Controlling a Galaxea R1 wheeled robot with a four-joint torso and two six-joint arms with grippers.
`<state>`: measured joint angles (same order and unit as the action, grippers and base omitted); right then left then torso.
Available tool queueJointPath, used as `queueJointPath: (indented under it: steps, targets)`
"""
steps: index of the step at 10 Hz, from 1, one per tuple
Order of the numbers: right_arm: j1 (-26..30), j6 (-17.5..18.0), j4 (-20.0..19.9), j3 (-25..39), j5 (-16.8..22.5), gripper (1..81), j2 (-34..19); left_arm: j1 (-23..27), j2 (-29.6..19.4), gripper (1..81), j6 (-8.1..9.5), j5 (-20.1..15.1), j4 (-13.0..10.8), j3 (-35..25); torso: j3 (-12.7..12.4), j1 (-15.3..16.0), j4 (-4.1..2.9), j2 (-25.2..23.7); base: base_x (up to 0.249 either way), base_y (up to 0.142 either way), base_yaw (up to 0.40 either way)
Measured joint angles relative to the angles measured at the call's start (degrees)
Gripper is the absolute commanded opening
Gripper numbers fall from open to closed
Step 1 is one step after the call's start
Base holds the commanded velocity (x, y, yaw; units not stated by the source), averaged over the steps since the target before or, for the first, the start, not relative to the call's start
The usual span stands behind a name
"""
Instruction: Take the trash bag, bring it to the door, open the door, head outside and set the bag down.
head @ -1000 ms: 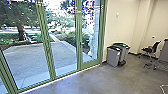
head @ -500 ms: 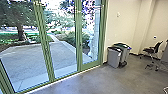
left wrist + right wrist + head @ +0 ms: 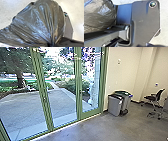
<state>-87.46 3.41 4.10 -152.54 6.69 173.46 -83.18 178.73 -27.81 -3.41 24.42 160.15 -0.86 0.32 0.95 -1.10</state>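
Note:
The dark, shiny trash bag (image 3: pixel 37 21) bulges out in the left wrist view, its creases drawn together at a gathered neck. My left gripper (image 3: pixel 50 45) is shut on that neck. In the right wrist view the bag (image 3: pixel 99 15) shows beside the robot's dark plate and jointed bar; how my right gripper stands is not clear. Ahead in the head view is the glass door (image 3: pixel 61 92) with green frames, standing shut, with small dark handle hardware on its uprights.
Grey bins (image 3: pixel 115 105) with dark tops stand against the cream wall, right of the glass. Farther right is an office chair (image 3: pixel 154 98). Beyond the glass lie a paved yard (image 3: pixel 22 107), a tree and bushes. Smooth grey floor (image 3: pixel 100 129) runs along the door's sill.
The head camera has moved a little with the robot. The glass front and the bins now look slightly nearer, and more of the chair's base shows.

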Motion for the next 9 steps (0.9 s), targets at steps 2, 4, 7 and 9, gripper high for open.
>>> queueJointPath:
  steps: [2,4,7,9]
  targets:
    - [0.0,0.0,0.0,0.0,0.0,81.1,0.0,0.0,0.0,1.0,0.0,0.0,0.0,0.0,0.0,0.0,0.0,0.0,0.156,-0.032,0.0]
    - [0.0,0.0,0.0,0.0,0.0,81.1,0.3,0.0,-0.2,1.0,0.02,0.1,0.0,0.0,0.0,0.0,0.0,0.0,0.157,-0.064,0.0]
    - [-0.1,0.0,0.5,0.0,0.0,81.1,0.5,0.0,0.0,1.0,0.0,0.0,0.0,0.0,0.0,0.0,0.0,0.0,0.159,-0.064,0.0]
    - [-0.2,0.0,0.5,0.0,0.0,81.1,0.5,0.1,0.0,1.0,0.0,0.1,0.0,0.0,0.0,0.0,0.0,0.0,0.16,-0.064,0.0]
